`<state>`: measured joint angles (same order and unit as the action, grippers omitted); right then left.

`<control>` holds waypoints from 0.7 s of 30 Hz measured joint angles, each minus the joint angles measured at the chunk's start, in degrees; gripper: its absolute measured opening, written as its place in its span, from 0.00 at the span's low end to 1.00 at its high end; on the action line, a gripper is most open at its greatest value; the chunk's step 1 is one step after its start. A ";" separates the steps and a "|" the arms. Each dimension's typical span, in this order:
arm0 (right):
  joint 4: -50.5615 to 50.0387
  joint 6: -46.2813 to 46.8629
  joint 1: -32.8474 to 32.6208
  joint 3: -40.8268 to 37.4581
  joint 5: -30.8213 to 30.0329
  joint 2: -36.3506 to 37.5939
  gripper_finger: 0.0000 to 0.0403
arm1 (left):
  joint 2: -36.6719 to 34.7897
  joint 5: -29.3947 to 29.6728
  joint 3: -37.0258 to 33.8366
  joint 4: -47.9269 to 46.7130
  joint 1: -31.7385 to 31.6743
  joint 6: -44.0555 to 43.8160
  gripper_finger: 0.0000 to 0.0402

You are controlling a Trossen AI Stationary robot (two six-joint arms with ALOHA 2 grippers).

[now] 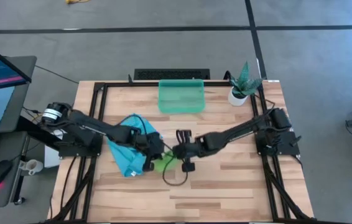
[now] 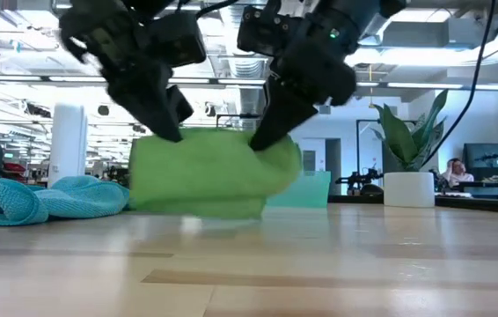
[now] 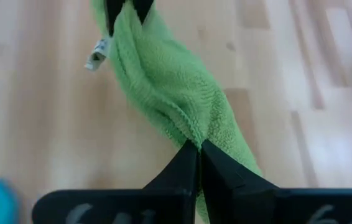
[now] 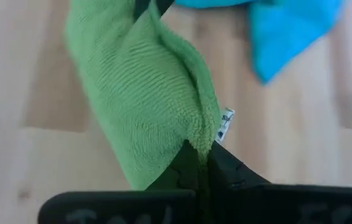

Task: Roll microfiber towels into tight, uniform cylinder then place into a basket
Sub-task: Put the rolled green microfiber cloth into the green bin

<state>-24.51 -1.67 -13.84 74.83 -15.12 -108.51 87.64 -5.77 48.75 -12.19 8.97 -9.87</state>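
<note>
Midway across the pale wooden counter (image 1: 226, 186), two dark robot arms meet over a half-finished job. At the far edge, the translucent teal basket (image 1: 180, 98) holds no towel that the overhead view can show, with a small white potted plant (image 1: 240, 92) just beside it on the right. On the left side of the counter the turquoise towel (image 1: 126, 149) lies crumpled and unrolled, partly under the left arm.

Between the two arms, the lime green towel (image 2: 209, 172) hangs bunched in a loose, thick bundle, its lower edge at or just above the counter in the low view. The left end effector (image 3: 198, 149) has its fingers pressed together on one end of the green cloth; the right end effector (image 4: 198, 149) pinches the opposite end, close to a small white tag (image 4: 226, 124).

Judged from this, the work is at an early stage: the green towel looks gathered or folded rather than wound into a tight, even cylinder, the blue one appears untouched, and nothing has reached the basket. Rolling both cloths and carrying them to the far edge remain to be done.
</note>
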 joint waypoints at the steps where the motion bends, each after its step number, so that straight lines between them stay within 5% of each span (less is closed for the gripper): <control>1: -0.39 -0.64 0.72 0.00 -0.07 0.67 0.05 | -0.33 0.03 0.00 -0.14 -1.30 0.87 0.00; 10: -2.07 -2.52 8.20 -0.01 4.10 4.43 0.05 | -0.82 -5.52 3.55 -5.57 -12.48 7.22 0.00; 21: 9.61 1.53 5.25 -9.24 4.71 2.42 0.05 | 0.72 -2.99 1.81 -6.57 -8.35 5.92 0.00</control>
<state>-14.90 -0.14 -8.58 65.59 -10.41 -106.09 88.36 -8.76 50.56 -18.76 0.62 -3.94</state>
